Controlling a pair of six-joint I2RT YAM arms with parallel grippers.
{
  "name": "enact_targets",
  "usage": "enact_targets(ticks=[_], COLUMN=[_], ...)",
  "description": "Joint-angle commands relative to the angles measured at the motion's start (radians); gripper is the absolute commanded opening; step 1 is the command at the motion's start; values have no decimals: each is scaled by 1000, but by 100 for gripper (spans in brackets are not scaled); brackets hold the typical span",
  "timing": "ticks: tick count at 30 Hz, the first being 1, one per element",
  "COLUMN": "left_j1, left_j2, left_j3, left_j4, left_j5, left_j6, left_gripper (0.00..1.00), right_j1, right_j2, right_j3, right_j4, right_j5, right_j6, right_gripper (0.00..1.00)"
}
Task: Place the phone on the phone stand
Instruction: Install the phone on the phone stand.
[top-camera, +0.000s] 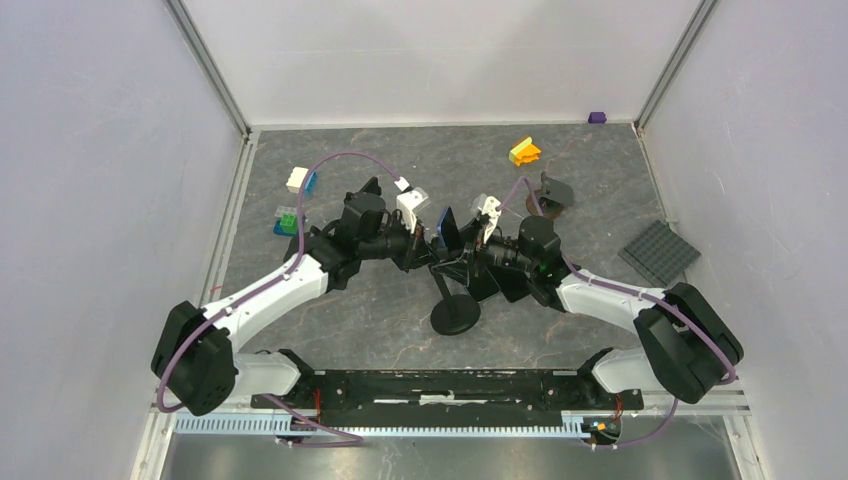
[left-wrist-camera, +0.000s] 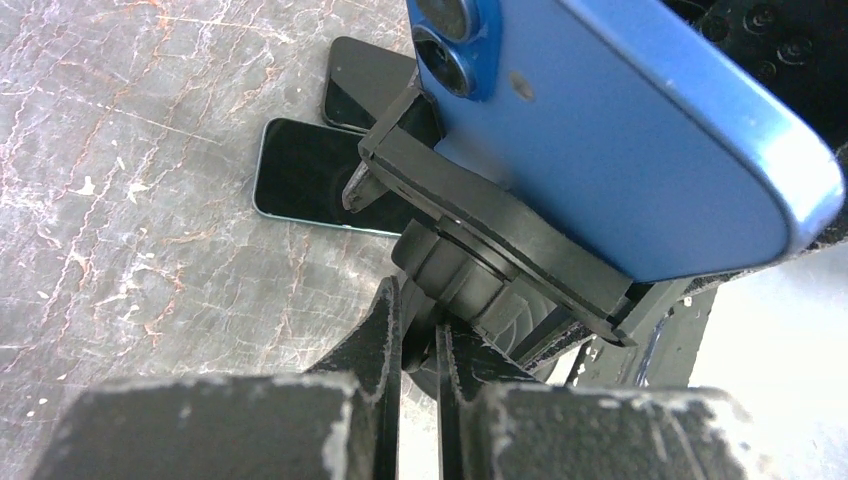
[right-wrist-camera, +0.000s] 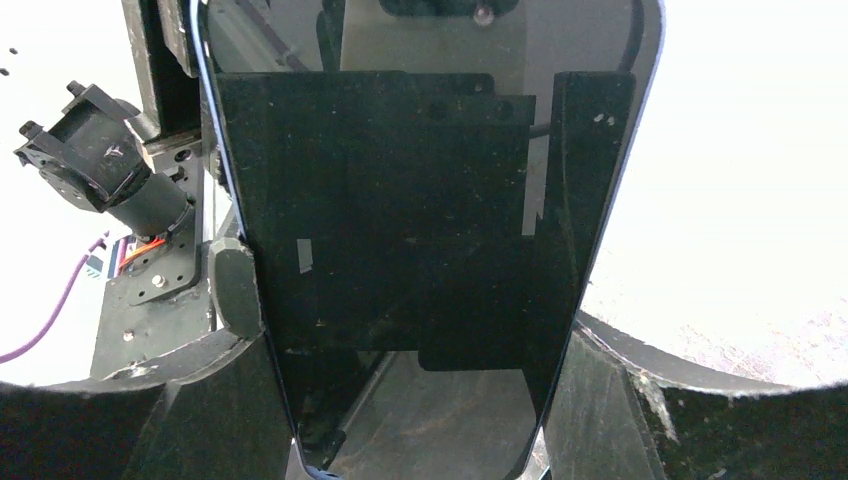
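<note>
Nearest the arm bases, below both hands: round black foot of the phone stand (top-camera: 455, 315) on the grey marbled table (top-camera: 370, 330), thin stem rising twd the hands. L gripper (left-wrist-camera: 418, 325): jaws almost together, pinched on that stem right under the stand's ball neck, which sits just past its fingertips. Beyond the neck is the stand's clamp plate, w/ the phone (left-wrist-camera: 620, 130) lying blue-back against it, camera lenses at the end farthest from the L wrist. R gripper (right-wrist-camera: 410, 300): jaws wide, one finger on each long edge of the phone, dark screen facing its wrist cam. So the phone is held by R, up off the table, btwn the two hands. Can't tell if it's fully seated in the clamp. On the table past the L fingertips: two dark flat slabs (left-wrist-camera: 305, 175), phone-like, corners touching or overlapping. Farther out, far-left of L hand: white/blue block (top-camera: 301, 180) and green/blue block (top-camera: 287, 221). Beyond R hand: small dark object (top-camera: 553, 192), then yellow/orange block (top-camera: 524, 151). Grey studded plate (top-camera: 659, 252) lies well off to R hand's right. Purple bit (top-camera: 597, 117) sits by the back wall.
</note>
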Motion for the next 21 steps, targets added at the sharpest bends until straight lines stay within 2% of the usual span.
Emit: enact_targets(ticks=[1,10,17,21], left_j1=[-80,-130,-146,-150], left_j2=[110,129,130,116], left_j3=[43,72,80,77], left_j4=[130,83,51,39], left_j5=[-238,-313,-325,-294], left_j6=[103,184,222,256], left_gripper=[2,2,2,2], right_j1=[238,256,259,235], right_j2=[-3,-9,-36,-55], right_j3=[101,136,172,215], right_j4=[128,26,-154,-349], right_j5=[-450,-472,-456,-412], right_j6=[2,-63,-205,-366], right_gripper=[0,0,0,0])
